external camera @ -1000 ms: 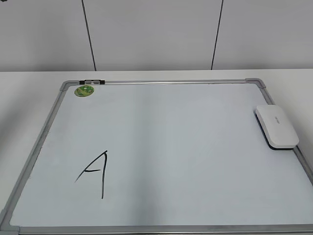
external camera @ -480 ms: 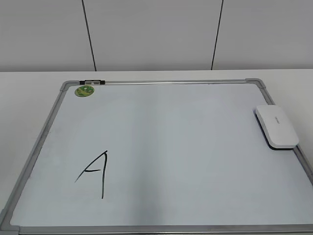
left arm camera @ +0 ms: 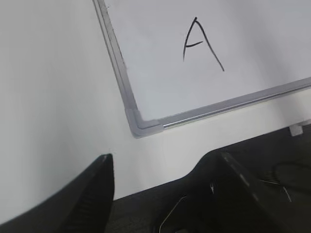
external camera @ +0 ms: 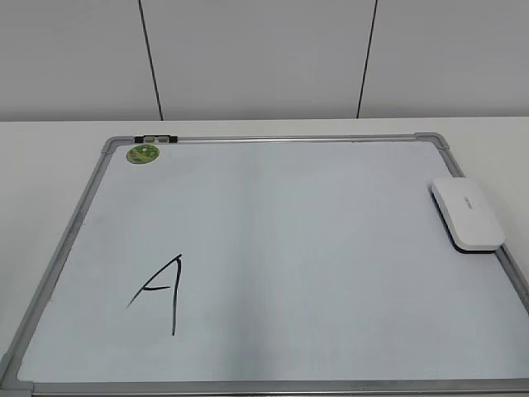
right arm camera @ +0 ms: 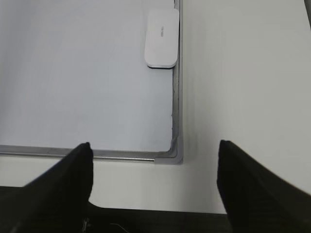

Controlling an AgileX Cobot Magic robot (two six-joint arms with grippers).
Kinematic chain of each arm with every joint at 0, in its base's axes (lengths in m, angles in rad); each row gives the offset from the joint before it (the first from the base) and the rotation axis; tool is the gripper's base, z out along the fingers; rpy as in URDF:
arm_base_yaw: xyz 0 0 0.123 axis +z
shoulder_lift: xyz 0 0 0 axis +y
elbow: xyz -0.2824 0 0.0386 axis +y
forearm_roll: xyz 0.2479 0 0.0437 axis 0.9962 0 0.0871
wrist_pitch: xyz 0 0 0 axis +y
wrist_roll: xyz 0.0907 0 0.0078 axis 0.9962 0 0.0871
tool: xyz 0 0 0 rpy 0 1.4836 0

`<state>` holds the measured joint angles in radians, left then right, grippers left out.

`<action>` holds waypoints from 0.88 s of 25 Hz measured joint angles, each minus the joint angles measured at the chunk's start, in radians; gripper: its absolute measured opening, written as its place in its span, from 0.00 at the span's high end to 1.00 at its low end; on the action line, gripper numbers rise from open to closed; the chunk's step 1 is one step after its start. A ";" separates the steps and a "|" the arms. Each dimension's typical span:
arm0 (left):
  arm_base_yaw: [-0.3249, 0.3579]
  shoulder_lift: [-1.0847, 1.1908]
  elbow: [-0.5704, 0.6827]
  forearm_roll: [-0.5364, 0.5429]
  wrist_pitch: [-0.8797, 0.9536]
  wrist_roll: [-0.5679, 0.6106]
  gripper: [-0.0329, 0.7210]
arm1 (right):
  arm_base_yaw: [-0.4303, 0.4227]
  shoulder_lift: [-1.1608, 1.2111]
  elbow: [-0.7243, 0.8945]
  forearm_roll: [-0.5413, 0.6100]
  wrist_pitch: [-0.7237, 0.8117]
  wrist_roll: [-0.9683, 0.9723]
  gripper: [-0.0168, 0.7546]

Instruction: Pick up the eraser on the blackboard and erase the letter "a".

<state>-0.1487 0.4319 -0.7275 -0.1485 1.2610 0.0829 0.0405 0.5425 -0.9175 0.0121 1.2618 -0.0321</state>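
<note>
With both end effectors, left (left arm camera: 160,179) and right (right arm camera: 154,172), spread empty, the eraser (external camera: 467,215) at the board's right edge is yet to be grasped.

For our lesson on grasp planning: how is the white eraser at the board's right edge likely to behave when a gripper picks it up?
The eraser looks like a smooth, rounded plastic block, so it is probably stiff and may slip between hard fingers. Its flat, low shape on the blackboard suggests it will not roll or tip. It seems light for its size, though that cannot be confirmed.
</note>
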 joint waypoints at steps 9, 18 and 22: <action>0.000 -0.094 0.167 0.034 -0.054 0.000 0.33 | 0.005 -0.164 0.264 -0.024 0.002 0.002 0.22; 0.000 -0.094 0.215 0.065 -0.156 0.000 0.33 | 0.005 -0.194 0.391 -0.025 -0.028 0.002 0.22; 0.000 -0.094 0.217 0.067 -0.166 0.000 0.33 | 0.005 -0.194 0.397 -0.025 -0.061 0.010 0.22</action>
<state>-0.1487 0.3381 -0.5108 -0.0812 1.0952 0.0829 0.0454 0.3486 -0.5207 -0.0129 1.2009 -0.0221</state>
